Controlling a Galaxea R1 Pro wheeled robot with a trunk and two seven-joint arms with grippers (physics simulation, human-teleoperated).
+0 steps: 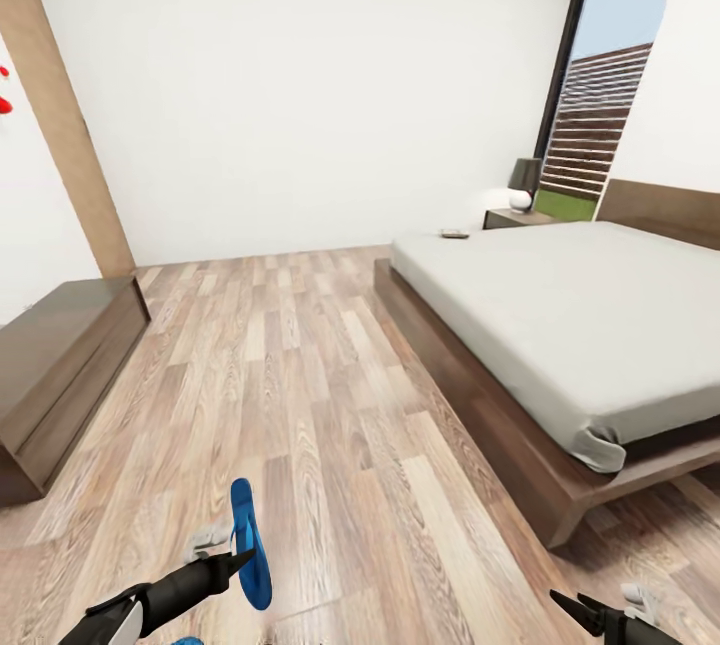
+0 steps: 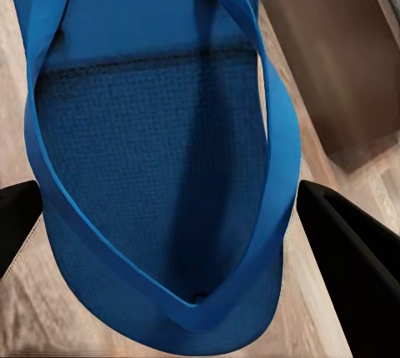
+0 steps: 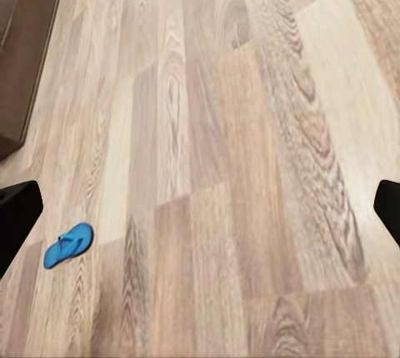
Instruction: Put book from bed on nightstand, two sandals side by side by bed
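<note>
My left gripper [image 1: 240, 559] is shut on one blue sandal [image 1: 250, 545], held on edge just above the wood floor at the near left. In the left wrist view this sandal [image 2: 158, 150] spans the gap between the two black fingers [image 2: 350, 275]. A second sandal [image 3: 68, 244] lies flat on the floor in the right wrist view. My right gripper [image 1: 572, 607] hangs open and empty low at the near right, over bare planks [image 3: 200, 216]. The bed [image 1: 560, 325] stands to the right. A small dark book [image 1: 455, 233] lies at its far corner. The nightstand [image 1: 515, 218] stands beyond it.
A low dark dresser [image 1: 60, 365] runs along the left wall beside a wooden door frame [image 1: 60, 125]. A lamp [image 1: 522, 180] stands on the nightstand, in front of a tall window [image 1: 610, 75]. Open wood floor [image 1: 300, 375] stretches between dresser and bed.
</note>
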